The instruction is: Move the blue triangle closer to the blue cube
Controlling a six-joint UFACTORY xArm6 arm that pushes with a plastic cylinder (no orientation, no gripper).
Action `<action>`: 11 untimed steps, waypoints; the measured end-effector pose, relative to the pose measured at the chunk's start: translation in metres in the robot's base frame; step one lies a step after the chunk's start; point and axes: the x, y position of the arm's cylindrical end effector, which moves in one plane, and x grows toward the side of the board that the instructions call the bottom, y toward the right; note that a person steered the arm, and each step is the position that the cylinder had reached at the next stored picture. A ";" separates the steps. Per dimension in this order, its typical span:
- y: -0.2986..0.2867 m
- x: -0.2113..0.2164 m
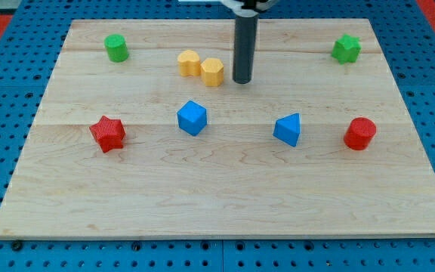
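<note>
The blue triangle (288, 129) lies right of the board's middle. The blue cube (192, 118) lies left of the middle, about a fifth of the board's width from the triangle. My tip (242, 80) rests on the board above and between them, nearer the view's top. It is just right of a yellow block and touches no block.
Two yellow blocks (189, 63) (212, 72) sit side by side left of the tip. A green cylinder (116, 47) is at top left, a green star (346, 48) at top right. A red star (108, 133) is at left, a red cylinder (360, 134) at right.
</note>
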 end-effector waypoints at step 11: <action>0.030 0.139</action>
